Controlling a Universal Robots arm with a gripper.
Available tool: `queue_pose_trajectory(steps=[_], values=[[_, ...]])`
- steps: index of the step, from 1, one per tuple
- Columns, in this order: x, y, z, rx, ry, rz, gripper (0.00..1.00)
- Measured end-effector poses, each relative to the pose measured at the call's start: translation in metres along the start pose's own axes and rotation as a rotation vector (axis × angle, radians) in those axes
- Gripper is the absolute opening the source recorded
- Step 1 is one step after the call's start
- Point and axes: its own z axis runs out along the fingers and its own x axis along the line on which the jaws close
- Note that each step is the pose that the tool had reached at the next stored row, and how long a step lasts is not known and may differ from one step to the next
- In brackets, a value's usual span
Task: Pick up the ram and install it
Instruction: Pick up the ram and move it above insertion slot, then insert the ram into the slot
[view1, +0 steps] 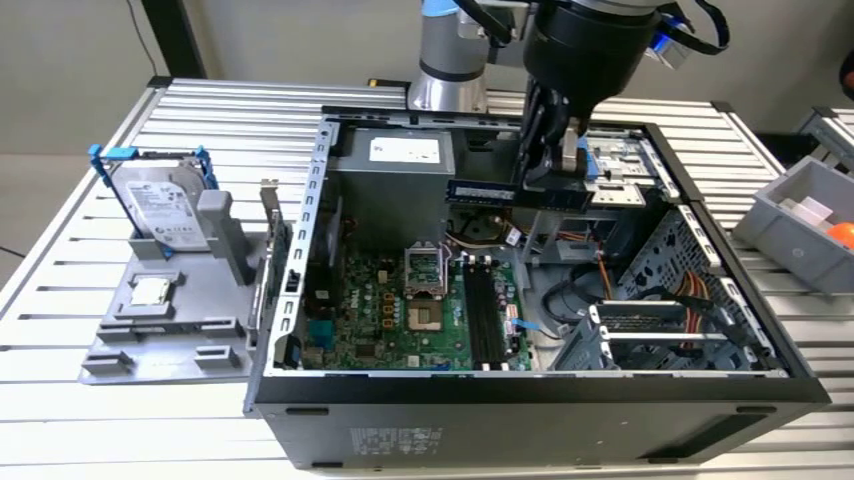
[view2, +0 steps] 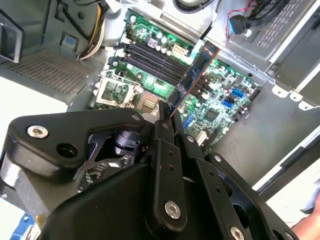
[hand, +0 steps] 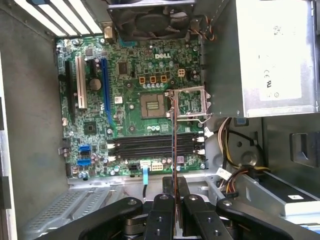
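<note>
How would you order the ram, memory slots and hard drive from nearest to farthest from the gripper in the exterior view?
1. ram, held by the gripper
2. memory slots, inside the case
3. hard drive, outside it, exterior view's left

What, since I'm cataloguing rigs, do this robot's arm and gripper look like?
The arm is silver-grey with a blue ring at a joint, ending in a bulky black wrist housing with blue fittings and a looping black cable. The gripper is matte black, built of pivoted link bars with silver screws, narrowing toward the tips.
</note>
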Motion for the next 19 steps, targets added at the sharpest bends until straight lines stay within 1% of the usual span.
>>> queue_pose_trajectory(steps=[9,19], values=[[-0.0066,-0.0042,0.0002,-0.0001,0.0001,-0.004,0.00],[-0.0072,-0.0080,0.0001,-0.0001,0.0001,-0.004,0.00]])
